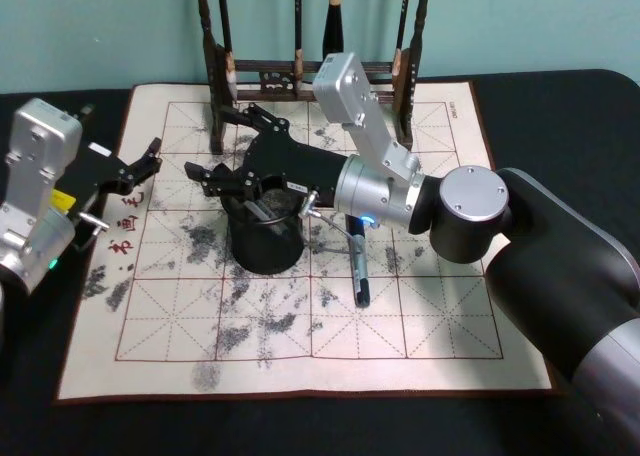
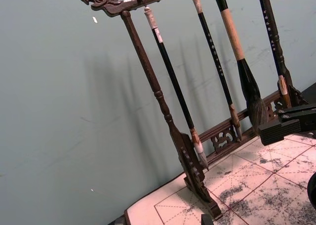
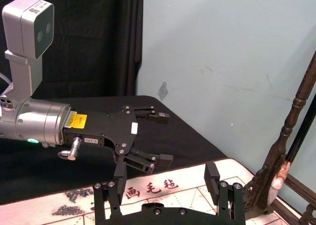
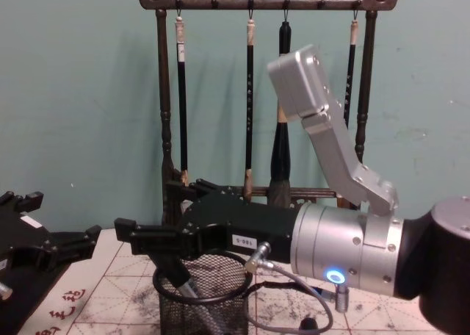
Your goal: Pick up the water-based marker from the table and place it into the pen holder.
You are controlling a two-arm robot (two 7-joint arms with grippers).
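Fingers (image 1: 210, 173) of the right gripper (image 1: 225, 142) spread wide, nothing clamped between them. The gripper hangs just above the pen holder (image 1: 265, 251), with one finger out past the holder's left rim and the other toward the brush rack (image 1: 214, 81). The right arm reaches in from the right, across the mat (image 1: 300, 366).

Chest view: the gripper body sits close over the solid rim of the black mesh cup, jaws parted.

Water-based marker (image 1: 262, 210): inside the pen holder. It is a grey stick leaning against the mesh wall, upper end near the rim under the gripper. Through the mesh in the chest view it slants, lower end down in the cup. Cannot tell whether any finger touches it.

Second pen (image 1: 359, 271): dark, lying flat on the mat just right of the holder, not touching it, below the right forearm. A thin cable (image 1: 335, 234) loops down from the right wrist beside it.

Left gripper (image 1: 140, 166): at the mat's left edge, well apart from the holder, fingers apart and empty. In the right wrist view it shows side-on with both fingers splayed.

Mat: gridded, ink-smudged, with red characters near the left edge, on a black-covered table (image 1: 560, 106). The brush rack stands at the far edge with brushes (image 4: 283, 151) hanging from its top bar
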